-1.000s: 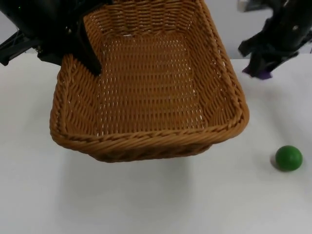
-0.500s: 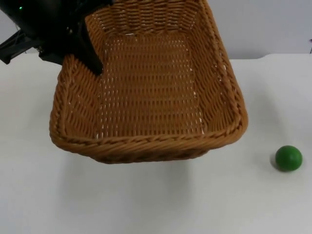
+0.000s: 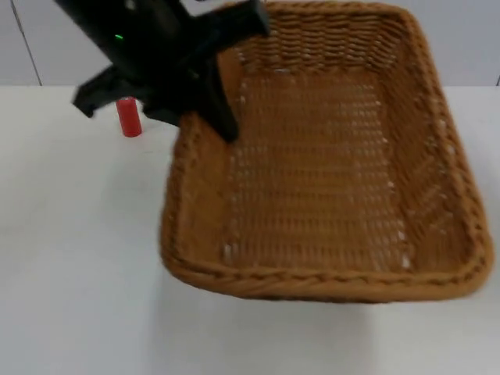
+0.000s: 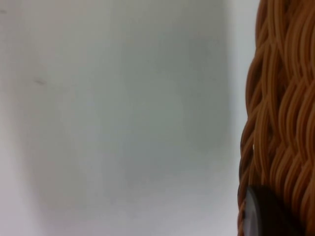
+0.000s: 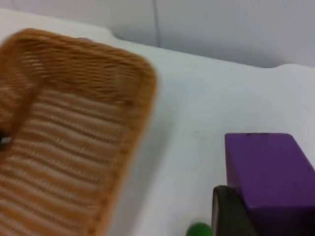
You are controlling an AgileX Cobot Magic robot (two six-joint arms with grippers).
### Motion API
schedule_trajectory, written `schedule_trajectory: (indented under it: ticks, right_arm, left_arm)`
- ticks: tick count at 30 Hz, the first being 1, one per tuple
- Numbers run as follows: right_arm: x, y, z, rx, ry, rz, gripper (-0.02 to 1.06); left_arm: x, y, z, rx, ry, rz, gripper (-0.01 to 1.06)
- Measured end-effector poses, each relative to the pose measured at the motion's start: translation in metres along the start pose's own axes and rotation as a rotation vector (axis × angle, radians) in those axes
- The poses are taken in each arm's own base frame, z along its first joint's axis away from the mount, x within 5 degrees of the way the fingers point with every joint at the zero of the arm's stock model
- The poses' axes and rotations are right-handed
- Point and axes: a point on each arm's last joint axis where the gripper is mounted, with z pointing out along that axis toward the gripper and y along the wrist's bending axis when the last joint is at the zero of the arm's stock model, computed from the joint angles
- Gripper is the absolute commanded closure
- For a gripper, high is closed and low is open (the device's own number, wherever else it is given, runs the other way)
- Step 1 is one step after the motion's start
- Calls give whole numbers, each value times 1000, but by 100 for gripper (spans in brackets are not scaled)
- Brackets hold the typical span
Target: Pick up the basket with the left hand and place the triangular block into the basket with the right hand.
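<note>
A brown wicker basket [image 3: 320, 180] hangs a little above the white table, with nothing inside it. My left gripper [image 3: 223, 125] is shut on its far left rim, one black finger reaching down inside the wall. The woven rim [image 4: 280, 123] runs close past the fingertip [image 4: 266, 211] in the left wrist view. My right gripper [image 5: 256, 221] is shut on a purple block [image 5: 270, 172] and holds it high over the table, to the right of the basket [image 5: 74, 123].
A small red cylinder [image 3: 129, 117] stands on the table [image 3: 78, 273] just left of the left arm. A green ball [image 5: 199, 230] lies on the table below the purple block. The grey partition wall closes the far side.
The left arm has carried the basket to the right, uncovering the red cylinder and hiding the green ball in the top view. The right arm left the top view a second ago.
</note>
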Motion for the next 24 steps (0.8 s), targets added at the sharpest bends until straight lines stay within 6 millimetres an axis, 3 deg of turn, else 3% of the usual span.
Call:
schedule_trajectory:
  ticks: [9,12,13,14,18,24]
  right_arm:
    - [-3,35,20,-239,43,-74,105]
    - [-6,63,44,-327,90,-148,105]
    - [-3,78,63,-343,131,-213,105]
    - [-3,78,63,-343,131,-213,105]
    - [12,101,103,-321,245,-364,105]
    - [25,113,133,-305,277,-465,105]
  left_arm:
    - [2,-4,17,24,38,-27,105]
    - [2,-4,18,24,39,-24,105]
    - [2,-4,18,25,39,-25,105]
    - [2,-4,18,25,39,-25,105]
    - [2,-3,19,24,42,-27,105]
    - [2,-3,20,23,44,-28,105]
